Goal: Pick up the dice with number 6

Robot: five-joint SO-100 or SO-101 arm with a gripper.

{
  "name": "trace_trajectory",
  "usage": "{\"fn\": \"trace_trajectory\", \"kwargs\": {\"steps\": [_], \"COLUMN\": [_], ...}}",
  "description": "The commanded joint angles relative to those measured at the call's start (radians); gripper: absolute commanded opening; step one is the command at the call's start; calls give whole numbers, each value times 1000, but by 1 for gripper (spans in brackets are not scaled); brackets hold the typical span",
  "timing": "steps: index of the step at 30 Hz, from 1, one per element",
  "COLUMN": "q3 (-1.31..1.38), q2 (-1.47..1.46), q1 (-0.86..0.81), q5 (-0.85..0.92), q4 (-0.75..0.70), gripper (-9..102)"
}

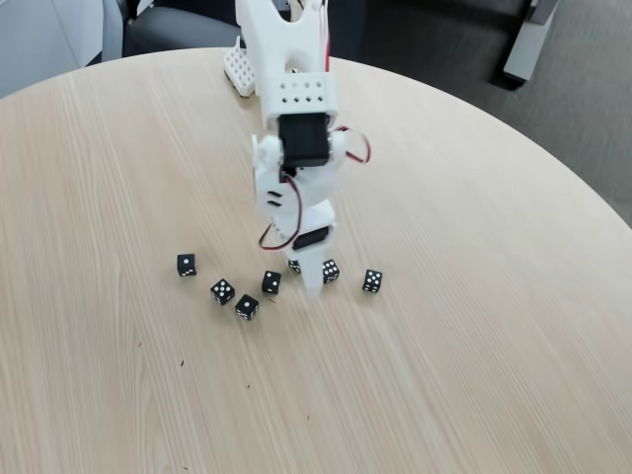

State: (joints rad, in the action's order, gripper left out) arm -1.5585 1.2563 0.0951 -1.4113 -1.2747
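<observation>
Surface [474, 375]: a round, pale wood top that takes up most of the frame. It curves away at the upper left and the upper right.

Far left die [186, 265]: a small black cube with white dots, left of the middle of the frame. It sits by itself, a little apart from the rest.

Second die [222, 291]: black, just right of the first one and a bit lower.

Third die [247, 308]: black, the lowest one in the frame. It is just beside the second die.

Fourth die [271, 282]: black, up and right of the third die, near my white tip.

My arm [296, 118]: white, with a black motor in it and red and black wires. It comes down from the top middle of the frame.

My hand [308, 278]: it points down at the row of dice, near the middle of the frame. One white pointed tip reaches the surface. I cannot tell if my fingers are apart or together.

Little die behind my hand [294, 266]: only a dark corner peeks out, left of my tip.

The dice with number 6: black, just right of my tip, very close or touching; I cannot tell which.

Far right die: black, the last one on the right, sitting free on the surface near my hand. It seems to have fewer dots than the dice with number 6, but they are too tiny to count well.
</observation>
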Motion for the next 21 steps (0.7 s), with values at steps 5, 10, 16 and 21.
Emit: {"fn": "trace_trajectory", "kwargs": {"steps": [5, 10, 16, 21], "q3": [21, 21, 21, 21], "q2": [9, 9, 9, 9], "q1": [54, 74, 89, 89], "q5": [3, 8, 17, 29], "q4": [5, 5, 5, 5], "gripper": [30, 30, 30, 28]}}
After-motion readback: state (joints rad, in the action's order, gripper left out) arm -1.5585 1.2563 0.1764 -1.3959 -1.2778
